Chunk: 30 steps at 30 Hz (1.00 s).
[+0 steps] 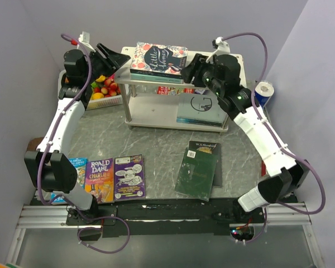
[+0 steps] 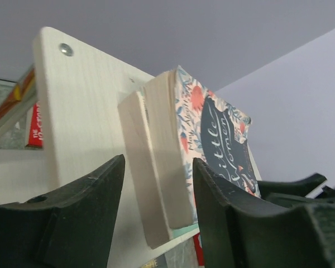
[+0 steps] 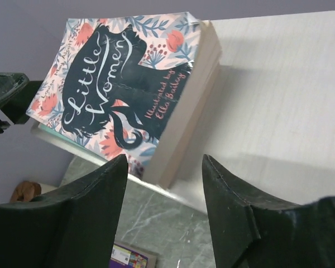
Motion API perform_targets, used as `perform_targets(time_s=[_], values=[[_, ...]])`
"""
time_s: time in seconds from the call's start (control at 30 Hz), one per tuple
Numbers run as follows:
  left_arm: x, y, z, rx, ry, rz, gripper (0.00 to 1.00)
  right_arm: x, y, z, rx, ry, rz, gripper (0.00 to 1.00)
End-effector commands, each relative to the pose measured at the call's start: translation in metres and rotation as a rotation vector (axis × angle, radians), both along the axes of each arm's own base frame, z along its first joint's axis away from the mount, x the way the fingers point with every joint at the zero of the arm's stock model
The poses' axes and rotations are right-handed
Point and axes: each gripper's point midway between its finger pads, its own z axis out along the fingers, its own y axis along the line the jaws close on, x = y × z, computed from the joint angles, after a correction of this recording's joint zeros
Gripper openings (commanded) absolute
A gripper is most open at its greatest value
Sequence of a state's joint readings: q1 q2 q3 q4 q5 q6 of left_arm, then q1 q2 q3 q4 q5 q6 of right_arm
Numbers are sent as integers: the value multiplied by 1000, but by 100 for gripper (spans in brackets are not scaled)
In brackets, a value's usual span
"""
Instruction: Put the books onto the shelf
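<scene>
Two grippers flank the top of the shelf (image 1: 148, 109). The left gripper (image 1: 121, 60) and right gripper (image 1: 190, 68) both stand spread, grasping nothing, one at each end of the Little Women book (image 1: 161, 57), which tops a stack there. A grey book (image 1: 200, 106) lies on the lower board. On the table (image 1: 156, 139) lie a green book (image 1: 198, 167), a Dahl book (image 1: 99, 177) and a purple book (image 1: 128, 176).

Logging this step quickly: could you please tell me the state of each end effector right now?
Left end effector: open, holding nothing.
Right end effector: open, holding nothing.
</scene>
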<state>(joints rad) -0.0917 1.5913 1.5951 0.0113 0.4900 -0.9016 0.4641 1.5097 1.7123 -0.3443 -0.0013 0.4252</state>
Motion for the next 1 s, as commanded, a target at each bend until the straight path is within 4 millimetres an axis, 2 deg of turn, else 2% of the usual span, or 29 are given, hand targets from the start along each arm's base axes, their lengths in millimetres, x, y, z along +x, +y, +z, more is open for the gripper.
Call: perform_targets(time_s=[0.0,0.1,0.13,0.23,0.53,0.6,0.63,0.67,0.97], values=[[-15,19,30,-31,-70,63,58,-15,-31,30,38,-82,-94,59],[-15,25,26,-40,-63,89,59,-16,-37,27,44,-81,-109,35],[-14,26,24,-40,-58,94,59,-13,-36,22,32,-69,-110,19],[-10,26,16,-40,-33,99,57,-8,-32,14,9,-42,-97,0],[-4,19,-7,-51,26,59,52,3,-13,8,-12,-8,-32,0],[-3,18,-8,-53,26,55,52,3,-7,12,-13,-15,-15,0],[-4,18,-7,-55,25,51,52,5,-4,7,-23,0,-11,0],[-4,18,-7,-56,25,48,52,4,-2,12,-19,-8,-6,0],[-5,15,-8,-58,22,31,52,6,12,8,-31,3,41,0]])
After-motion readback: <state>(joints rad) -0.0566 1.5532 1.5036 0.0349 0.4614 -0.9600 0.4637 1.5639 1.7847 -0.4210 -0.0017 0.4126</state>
